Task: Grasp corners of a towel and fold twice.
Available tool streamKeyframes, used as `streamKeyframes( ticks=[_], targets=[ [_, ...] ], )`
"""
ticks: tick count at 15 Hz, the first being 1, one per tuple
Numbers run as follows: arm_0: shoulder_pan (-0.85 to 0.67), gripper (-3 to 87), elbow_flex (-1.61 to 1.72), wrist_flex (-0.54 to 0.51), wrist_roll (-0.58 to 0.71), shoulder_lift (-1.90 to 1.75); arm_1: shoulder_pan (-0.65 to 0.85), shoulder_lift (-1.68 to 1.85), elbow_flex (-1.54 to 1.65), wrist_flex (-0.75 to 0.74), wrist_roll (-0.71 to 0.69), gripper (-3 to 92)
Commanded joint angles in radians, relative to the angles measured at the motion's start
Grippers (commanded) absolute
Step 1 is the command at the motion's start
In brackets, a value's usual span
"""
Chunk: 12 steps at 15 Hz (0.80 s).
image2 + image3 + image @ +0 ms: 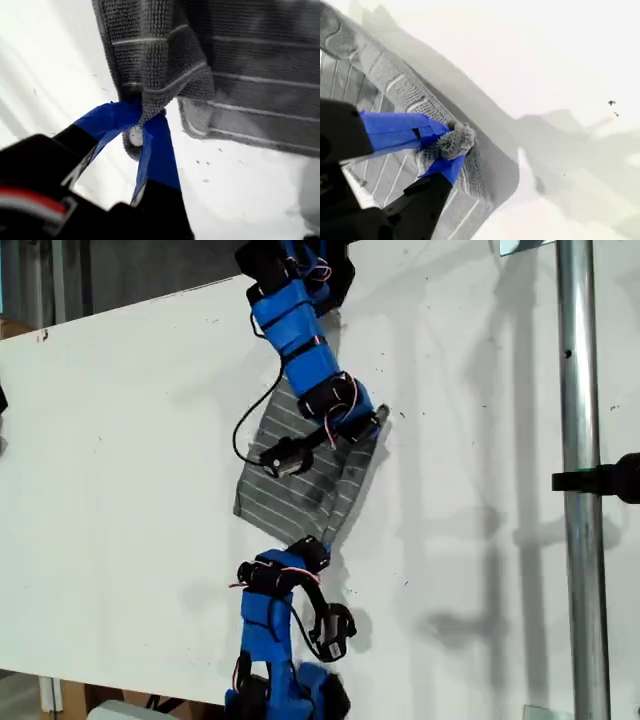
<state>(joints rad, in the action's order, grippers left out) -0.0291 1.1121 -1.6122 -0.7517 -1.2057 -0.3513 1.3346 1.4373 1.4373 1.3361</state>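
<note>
Exterior view shows the towel (pixel 300 485) on the white table (pixel 130 460) between 2 arms. My first gripper (pixel 142 131) and my second gripper (pixel 447 145) each pinch 1 corner tight, probably so both lift together for the fold.

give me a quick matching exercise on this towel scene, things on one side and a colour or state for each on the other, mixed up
Things:
1. towel
2. my first gripper
3. table
4. pole

Colour or state:
A. bare white surface
B. shiny metal, at the exterior view's right
C. grey with thin pale stripes, partly folded over
D. blue-taped jaws pinched on a towel corner

Pairs: 1-C, 2-D, 3-A, 4-B

My second gripper also pinches a towel corner.
</note>
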Motion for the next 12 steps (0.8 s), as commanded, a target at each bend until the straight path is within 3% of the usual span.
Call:
streamKeyframes(
  ticks=[1, 3, 7, 12],
  targets=[
    [-0.146, -3.0, -0.011, 0.040, 0.054, -0.048, 0.098, 0.173, 0.054, 0.187, 0.044, -0.2],
    [-0.253, -3.0, -0.034, 0.110, 0.124, -0.002, 0.189, 0.256, 0.150, 0.299, 0.066, -0.2],
    [-0.393, -3.0, -0.229, 0.222, 0.304, 0.149, 0.483, 0.670, 0.546, 0.235, 0.006, -0.2],
    [-0.511, -3.0, -0.279, 0.408, 0.410, 0.163, 0.891, 1.062, 0.689, 0.169, -0.330, -0.2]
  ],
)
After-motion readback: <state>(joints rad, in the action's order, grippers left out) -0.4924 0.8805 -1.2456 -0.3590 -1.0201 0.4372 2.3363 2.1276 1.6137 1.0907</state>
